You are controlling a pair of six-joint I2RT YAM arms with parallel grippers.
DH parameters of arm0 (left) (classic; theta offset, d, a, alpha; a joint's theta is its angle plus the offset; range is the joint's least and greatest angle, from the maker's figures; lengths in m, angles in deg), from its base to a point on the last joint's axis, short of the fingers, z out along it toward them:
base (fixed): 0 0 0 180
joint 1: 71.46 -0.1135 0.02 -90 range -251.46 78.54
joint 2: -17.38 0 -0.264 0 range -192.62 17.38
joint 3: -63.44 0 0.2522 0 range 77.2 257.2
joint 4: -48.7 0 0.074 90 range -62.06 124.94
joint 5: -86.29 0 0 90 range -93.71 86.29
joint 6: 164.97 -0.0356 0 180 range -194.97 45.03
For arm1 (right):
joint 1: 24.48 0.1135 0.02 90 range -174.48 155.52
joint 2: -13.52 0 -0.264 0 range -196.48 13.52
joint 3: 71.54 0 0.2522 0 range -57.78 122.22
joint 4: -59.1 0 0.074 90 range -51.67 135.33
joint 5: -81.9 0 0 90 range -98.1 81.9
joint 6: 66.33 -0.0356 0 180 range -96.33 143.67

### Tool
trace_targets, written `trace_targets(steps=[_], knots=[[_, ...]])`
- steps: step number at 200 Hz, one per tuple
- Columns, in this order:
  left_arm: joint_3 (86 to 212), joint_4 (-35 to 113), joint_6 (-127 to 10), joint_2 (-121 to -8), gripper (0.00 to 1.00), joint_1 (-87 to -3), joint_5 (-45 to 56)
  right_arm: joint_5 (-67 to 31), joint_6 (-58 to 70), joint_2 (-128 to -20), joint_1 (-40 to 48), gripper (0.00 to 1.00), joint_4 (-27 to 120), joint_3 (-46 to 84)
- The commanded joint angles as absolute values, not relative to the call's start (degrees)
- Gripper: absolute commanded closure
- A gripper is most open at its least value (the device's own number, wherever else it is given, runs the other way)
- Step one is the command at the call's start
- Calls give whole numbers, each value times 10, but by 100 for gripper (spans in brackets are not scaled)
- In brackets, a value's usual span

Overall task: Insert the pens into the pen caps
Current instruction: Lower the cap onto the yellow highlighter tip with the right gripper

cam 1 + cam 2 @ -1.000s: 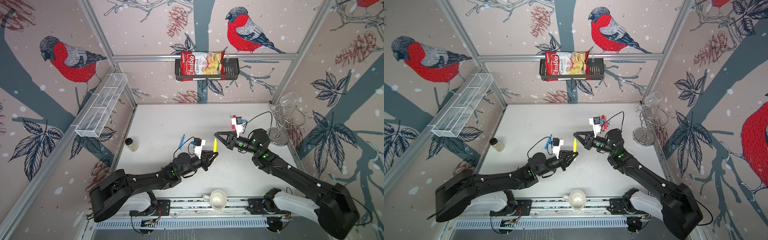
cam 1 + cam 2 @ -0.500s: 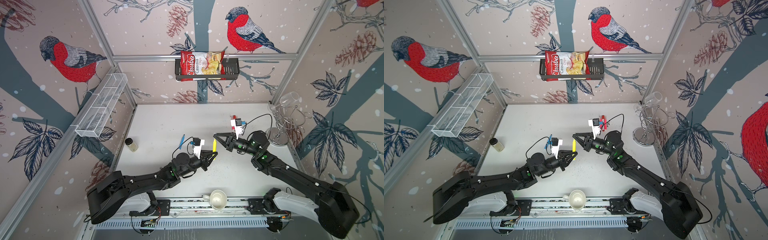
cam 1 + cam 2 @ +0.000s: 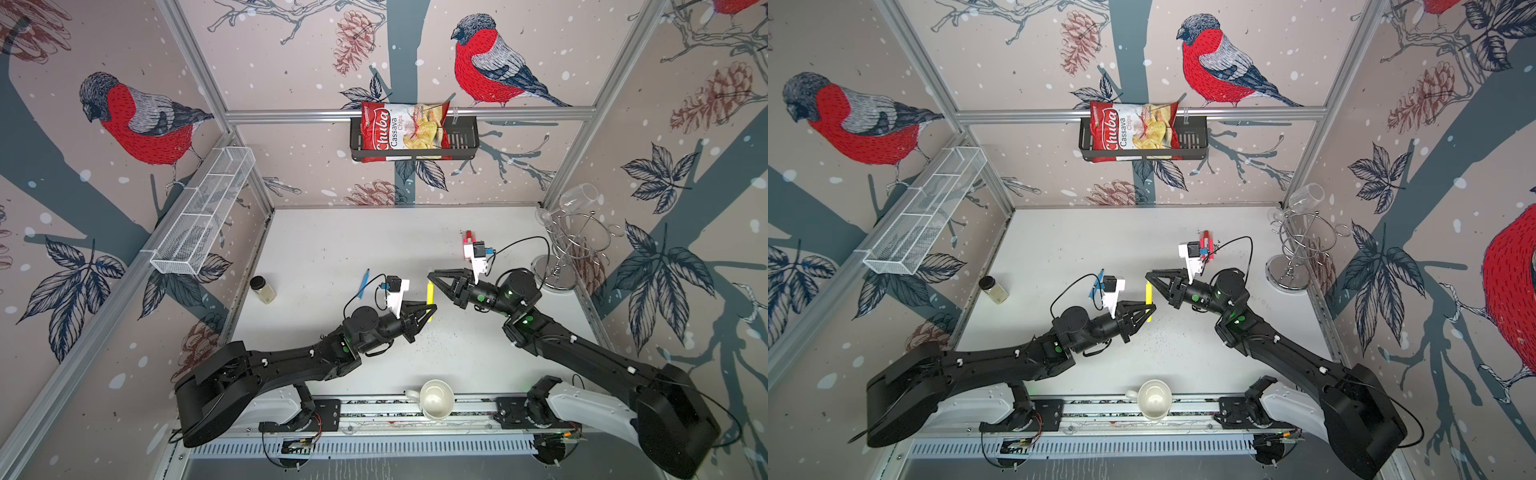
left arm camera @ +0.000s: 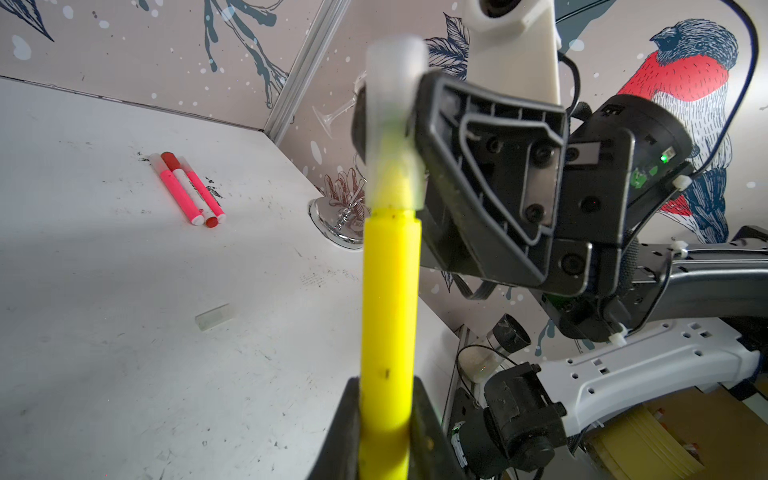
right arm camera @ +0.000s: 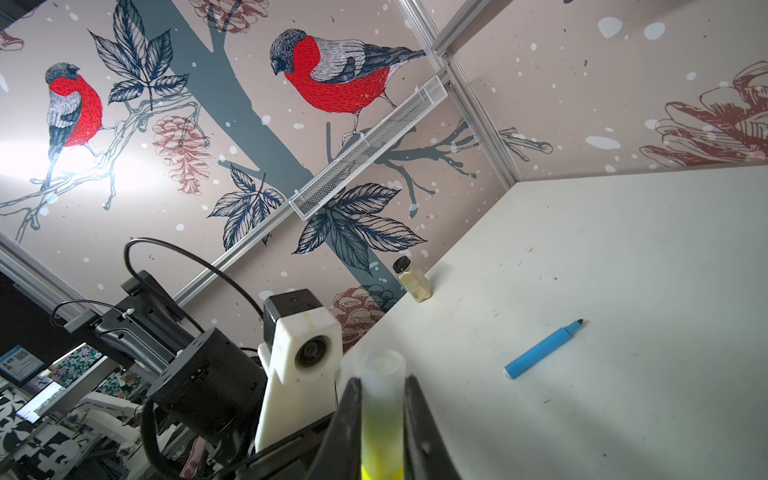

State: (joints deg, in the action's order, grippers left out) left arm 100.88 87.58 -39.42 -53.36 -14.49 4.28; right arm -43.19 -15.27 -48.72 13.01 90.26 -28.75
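Observation:
A yellow pen (image 3: 430,293) (image 3: 1148,297) stands between my two grippers above the middle of the table. My left gripper (image 3: 432,308) (image 4: 386,415) is shut on the pen's lower end. A translucent pen cap (image 4: 395,124) (image 5: 382,395) sits over its tip, and my right gripper (image 3: 431,274) (image 5: 382,399) is shut on that cap. A blue pen (image 5: 544,349) (image 3: 364,282) lies uncapped on the table behind the left wrist. Three capped pens (image 4: 187,195), pink and red, lie side by side at the back right. One loose whitish cap (image 4: 213,316) lies on the table.
A small jar (image 3: 262,289) stands at the table's left edge. A white mug (image 3: 435,400) sits at the front rail. A chrome glass rack (image 3: 575,245) fills the back right corner. A wire basket (image 3: 203,216) hangs on the left wall.
My right gripper with the cap has edged onto the yellow pen's tip. The left arm has barely moved.

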Motion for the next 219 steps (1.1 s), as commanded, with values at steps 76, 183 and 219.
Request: trace_targets(steps=[76, 183, 219], knots=[[1004, 956, -394, -536, 100, -145, 45, -418, -103, -400, 120, 32, 806, -277], [1013, 995, -382, -559, 100, -145, 149, -467, 16, -492, 127, 33, 585, -89], [1015, 1000, -381, -570, 100, -145, 152, -490, 26, -496, 138, 41, 581, -93]])
